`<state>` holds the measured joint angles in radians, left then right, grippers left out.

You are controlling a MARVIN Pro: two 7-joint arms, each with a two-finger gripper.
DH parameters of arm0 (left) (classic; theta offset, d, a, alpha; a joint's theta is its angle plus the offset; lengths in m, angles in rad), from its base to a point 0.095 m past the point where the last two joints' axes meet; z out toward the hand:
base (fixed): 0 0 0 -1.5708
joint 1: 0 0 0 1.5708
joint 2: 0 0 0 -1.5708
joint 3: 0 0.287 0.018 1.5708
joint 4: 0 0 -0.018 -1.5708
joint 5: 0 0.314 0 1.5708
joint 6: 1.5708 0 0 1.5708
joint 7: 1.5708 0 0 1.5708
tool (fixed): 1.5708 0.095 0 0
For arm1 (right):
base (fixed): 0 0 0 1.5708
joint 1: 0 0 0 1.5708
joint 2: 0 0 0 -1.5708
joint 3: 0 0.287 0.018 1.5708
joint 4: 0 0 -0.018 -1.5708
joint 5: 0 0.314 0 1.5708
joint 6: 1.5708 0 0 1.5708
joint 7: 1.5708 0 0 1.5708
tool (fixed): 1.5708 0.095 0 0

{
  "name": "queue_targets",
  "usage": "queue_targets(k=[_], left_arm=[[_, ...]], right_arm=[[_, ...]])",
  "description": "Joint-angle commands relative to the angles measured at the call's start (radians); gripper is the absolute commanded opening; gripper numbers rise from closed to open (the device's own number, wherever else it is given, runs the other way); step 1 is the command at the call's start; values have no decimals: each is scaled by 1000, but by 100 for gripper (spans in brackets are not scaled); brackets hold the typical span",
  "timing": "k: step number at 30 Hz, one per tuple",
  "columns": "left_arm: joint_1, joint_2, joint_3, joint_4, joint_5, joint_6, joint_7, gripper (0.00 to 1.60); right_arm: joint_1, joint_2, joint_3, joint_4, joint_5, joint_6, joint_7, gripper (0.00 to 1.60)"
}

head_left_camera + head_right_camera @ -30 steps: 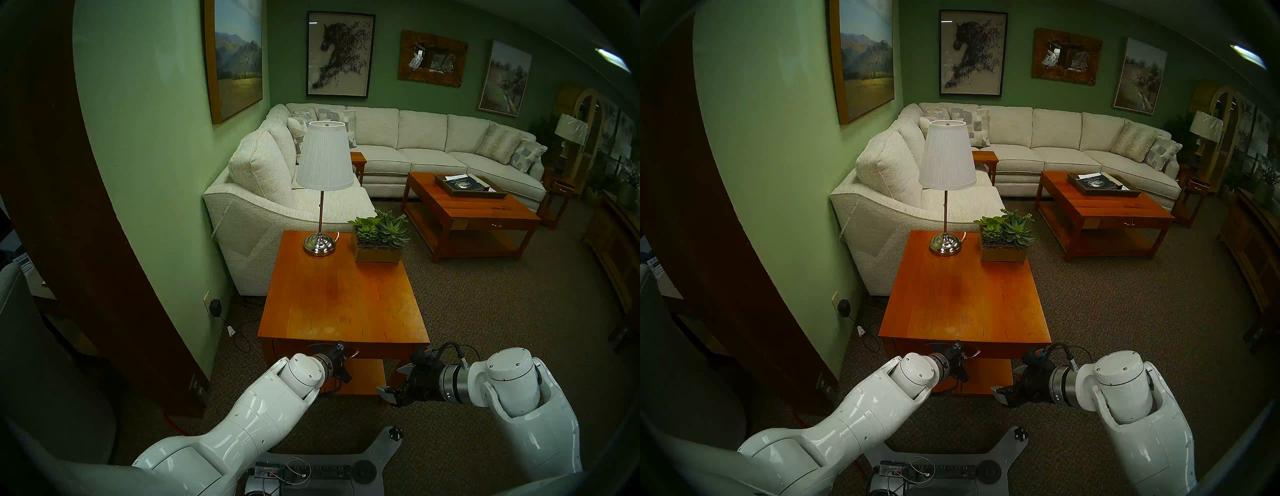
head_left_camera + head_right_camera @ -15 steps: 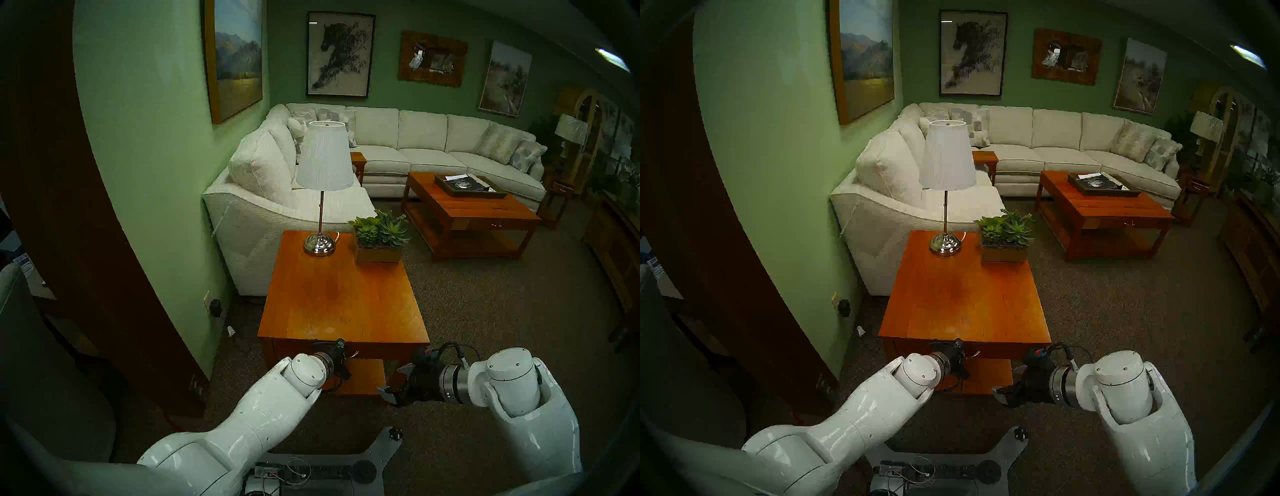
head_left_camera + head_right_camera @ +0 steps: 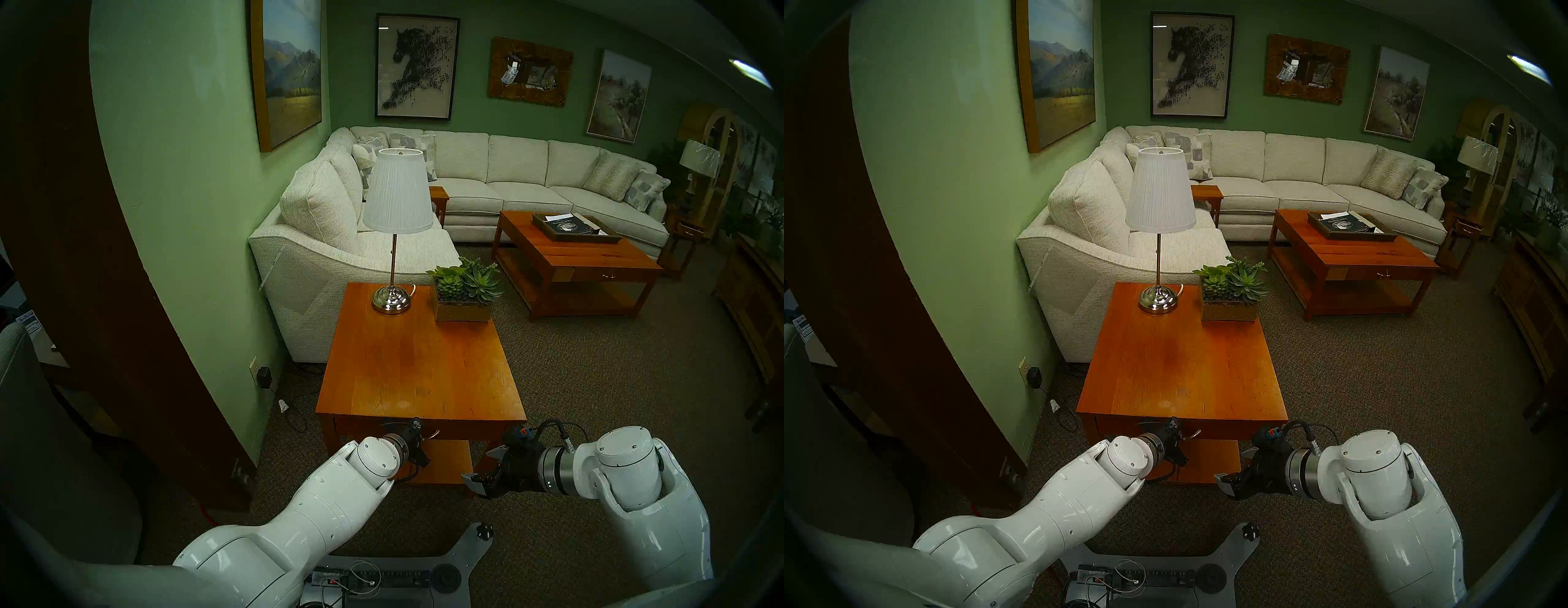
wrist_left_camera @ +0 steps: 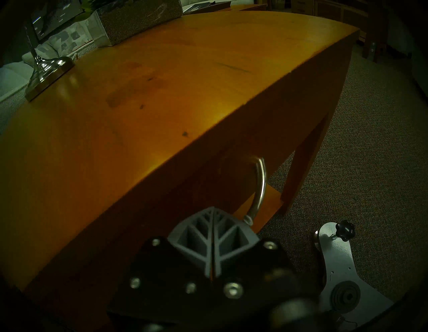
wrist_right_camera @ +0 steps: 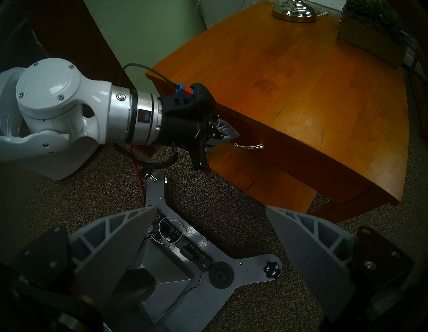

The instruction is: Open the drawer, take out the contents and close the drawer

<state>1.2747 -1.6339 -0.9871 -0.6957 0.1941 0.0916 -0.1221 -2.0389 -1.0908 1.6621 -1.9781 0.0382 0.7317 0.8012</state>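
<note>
Fingers of the left gripper are pressed flat together with nothing between them, their tip just beside the near end of the curved silver handle on the drawer, which sits shut under the end table top. The right gripper hangs splayed wide and empty over the carpet, apart from the table's corner.

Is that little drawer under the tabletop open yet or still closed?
Closed. The drawer front sits flush under the table's edge, nothing of its inside showing. The left end effector is shut at the swung-out silver handle.
</note>
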Motion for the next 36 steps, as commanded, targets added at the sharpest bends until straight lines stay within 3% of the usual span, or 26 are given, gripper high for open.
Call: queue_targets(k=[1, 23, 36], left_arm=[[-51, -31, 0, 22, -5, 5, -24, 0], [-58, -44, 7, 129, 12, -4, -33, 0], [-8, -14, 12, 61, 10, 20, -66, 0]], right_arm=[[7, 1, 1, -28, 1, 0, 1, 160], [6, 2, 1, -29, 3, 1, 0, 160], [6, 2, 0, -28, 4, 0, -1, 160]])
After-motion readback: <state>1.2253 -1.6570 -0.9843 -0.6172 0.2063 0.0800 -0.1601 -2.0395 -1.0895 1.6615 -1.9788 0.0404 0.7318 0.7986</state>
